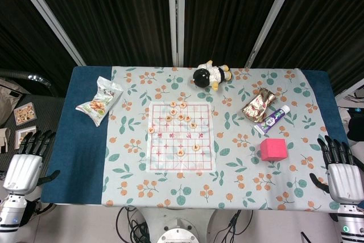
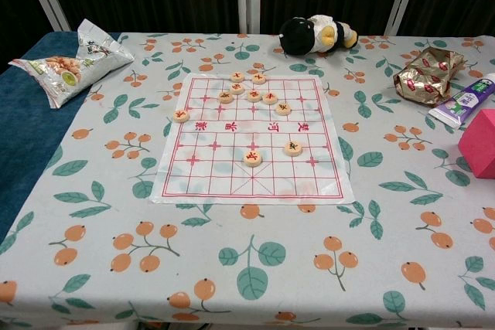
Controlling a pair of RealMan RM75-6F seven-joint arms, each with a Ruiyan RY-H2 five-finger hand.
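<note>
1. Head view:
   - At the near left edge of the table [image 1: 85,140], the left hand [image 1: 25,163] hangs off the blue cloth, fingers spread, holding nothing; the small boxes beside the table are the things closest to it.
   - At the near right corner, the right hand [image 1: 341,172] has its fingers spread and holds nothing; the pink cube [image 1: 273,149] sits near it.
   - Round chess pieces [image 1: 181,116] lie on the paper board [image 1: 181,157] mid-table.
2. Chest view:
   - Neither hand shows.
   - The pink cube [image 2: 479,143] sits at the right edge, just beside a toothpaste tube [image 2: 462,104] and near a foil packet [image 2: 427,75]; a plush toy [image 2: 317,35] lies at the far side.
</note>
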